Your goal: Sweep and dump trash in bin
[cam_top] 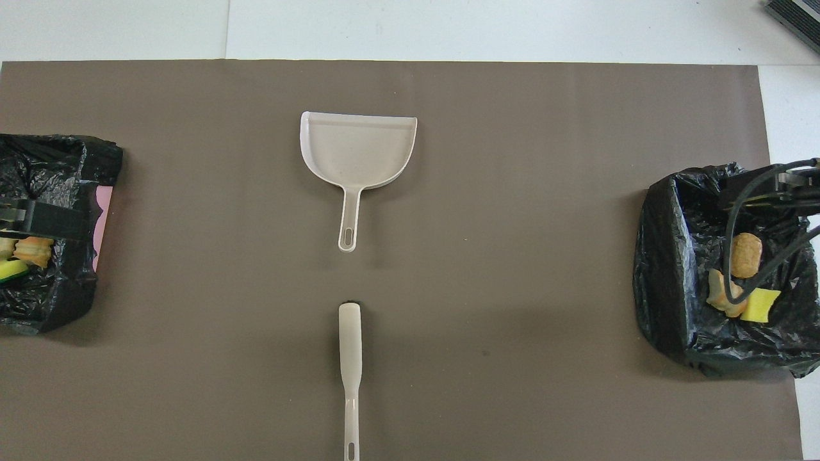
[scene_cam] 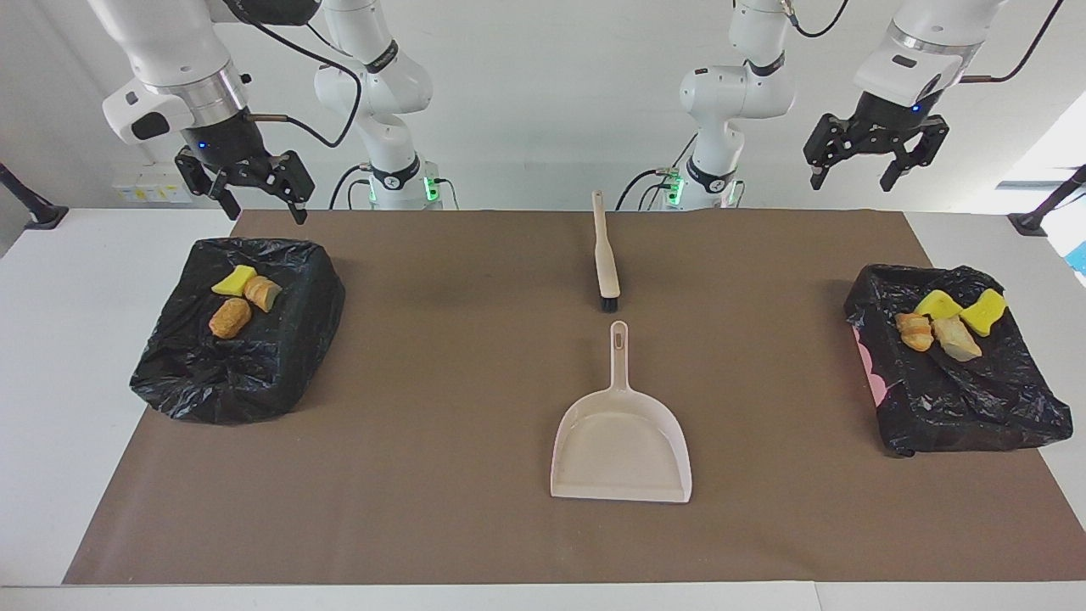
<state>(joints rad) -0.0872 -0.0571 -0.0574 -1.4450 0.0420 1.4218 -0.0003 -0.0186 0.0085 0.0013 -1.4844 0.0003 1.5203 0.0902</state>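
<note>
The trash lies in two black-bagged bins. The bin (scene_cam: 254, 373) at the right arm's end holds a yellow sponge bit (scene_cam: 233, 280) and two bread lumps (scene_cam: 230, 318). The bin (scene_cam: 967, 407) at the left arm's end holds two yellow bits (scene_cam: 984, 311) and two bread lumps (scene_cam: 915, 331). My right gripper (scene_cam: 264, 209) hangs open and empty high above its bin's end of the table. My left gripper (scene_cam: 851, 183) is raised high at its end of the table, open and empty. From overhead one of its fingers (cam_top: 51, 221) crosses the bin (cam_top: 57, 301).
A beige dustpan (scene_cam: 622, 441) lies mid-table on the brown mat (scene_cam: 441, 407), handle toward the robots. A beige hand brush (scene_cam: 605, 255) lies nearer the robots, bristle end close to that handle. The right arm's cable (cam_top: 730, 256) hangs over its bin (cam_top: 666, 288).
</note>
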